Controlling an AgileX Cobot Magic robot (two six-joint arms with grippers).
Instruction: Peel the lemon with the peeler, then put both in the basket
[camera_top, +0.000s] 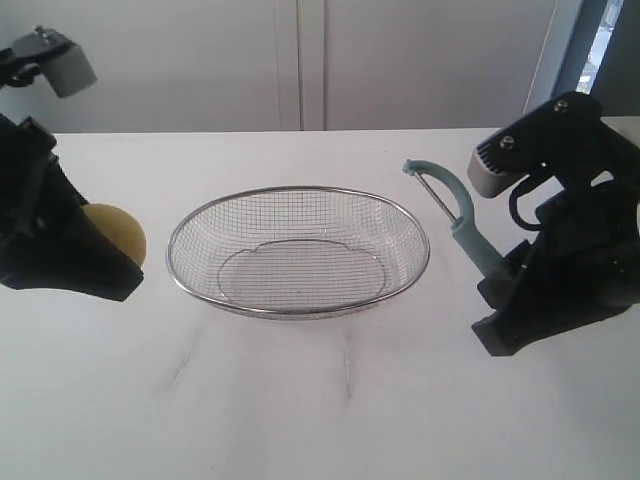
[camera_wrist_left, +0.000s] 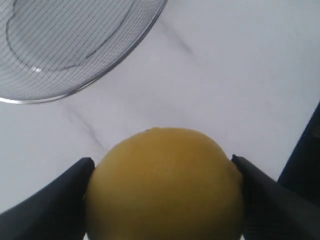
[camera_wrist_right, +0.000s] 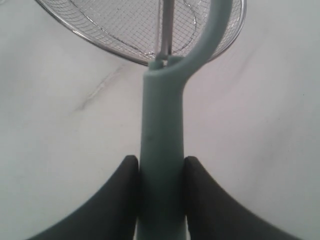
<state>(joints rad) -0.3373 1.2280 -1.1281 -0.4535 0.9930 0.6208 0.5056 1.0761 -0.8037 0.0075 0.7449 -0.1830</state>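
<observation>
We see a lemon (camera_wrist_left: 165, 190): dull yellow, plain skin, w/ a paler sheen on top. The peeler (camera_wrist_right: 161, 130) is pale teal all over, no print; its blade (camera_top: 440, 198) is thin silver-grey. The basket (camera_top: 298, 314) is silver, w/ a fine square-grid mesh and a brighter solid rim. The table (camera_top: 330, 410) is white w/ faint grey marble-like streaks. We note the left gripper (camera_wrist_left: 162, 162) and right gripper (camera_wrist_right: 160, 160) are both matte black. In the ext. view a grey block (camera_top: 72, 66) tops the left arm, and there's a similar grey one on the right. The wall (camera_top: 180, 60) behind is off-white w/ vertical panel lines.
</observation>
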